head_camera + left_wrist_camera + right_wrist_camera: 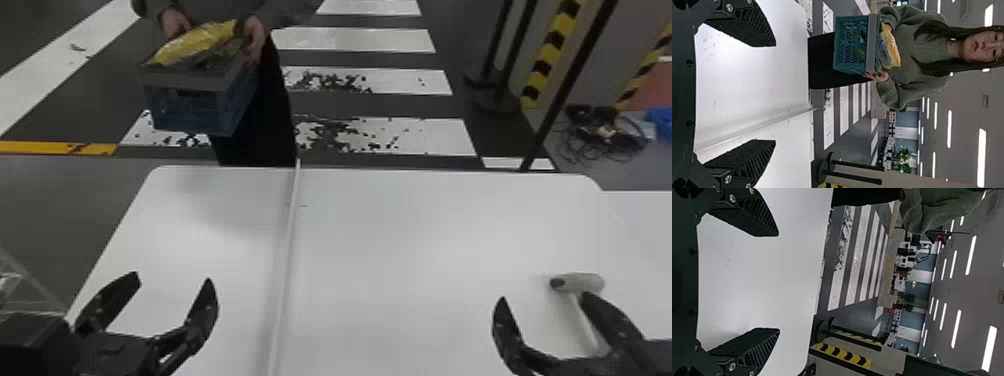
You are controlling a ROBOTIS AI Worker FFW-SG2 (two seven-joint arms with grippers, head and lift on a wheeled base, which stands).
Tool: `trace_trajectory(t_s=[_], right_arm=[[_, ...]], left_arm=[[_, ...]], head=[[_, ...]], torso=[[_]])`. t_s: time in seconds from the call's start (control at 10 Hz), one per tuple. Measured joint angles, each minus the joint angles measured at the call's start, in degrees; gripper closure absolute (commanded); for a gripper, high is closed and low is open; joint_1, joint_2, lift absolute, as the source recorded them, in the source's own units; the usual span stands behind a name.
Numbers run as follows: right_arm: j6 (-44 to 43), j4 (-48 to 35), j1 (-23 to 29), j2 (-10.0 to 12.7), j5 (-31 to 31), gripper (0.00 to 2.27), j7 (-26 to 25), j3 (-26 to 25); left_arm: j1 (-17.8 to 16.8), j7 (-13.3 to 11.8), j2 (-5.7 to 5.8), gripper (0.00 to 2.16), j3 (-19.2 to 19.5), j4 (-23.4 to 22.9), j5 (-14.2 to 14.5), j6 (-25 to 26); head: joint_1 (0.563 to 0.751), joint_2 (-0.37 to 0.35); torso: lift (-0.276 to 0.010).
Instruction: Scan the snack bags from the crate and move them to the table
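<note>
Head view: L tool [173, 278] wide open & empty, above L part of worktop [375, 225]; R tool [544, 297] likewise wide, nothing in it, partly hiding white scanner [582, 283] lying on worktop. Past far edge, person's hands [255, 39] hold crate [182, 107] w/ yellow snack bag [197, 42] at its top.

Tbh that white tabletop [390, 235] looks super smooth, kinda satiny. The scanner [587, 283] toward its near right corner seems like smooth, low-sheen plastic. Past the far edge, the crate [185, 107] looks matt plastic, the yellow snack bag [195, 42] shiny crinkly film, the person's sleeve [893, 94] soft knit cloth. Left gripper [172, 276] and right gripper [544, 297] have rough, grainy matt pads [738, 154].
</note>
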Motion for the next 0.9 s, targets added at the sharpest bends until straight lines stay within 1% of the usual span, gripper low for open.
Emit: trace_trajectory(t_s=[0.3, 0.9], right_arm=[[-0.07, 0.0, 0.09, 0.03, 0.02, 0.13, 0.0, 0.0], [-0.25, 0.0, 0.09, 0.2, 0.02, 0.13, 0.0, 0.0]], left_arm=[[0.06, 0.95, -0.07, 0.13, -0.01, 0.06, -0.7, -1.44], [0.33, 1.39, -0.07, 0.13, -0.08, 0.02, -0.98, -2.54]], head=[[0.695, 0.018], [0.695, 0.021]], torso=[[-0.095], [-0.095]])
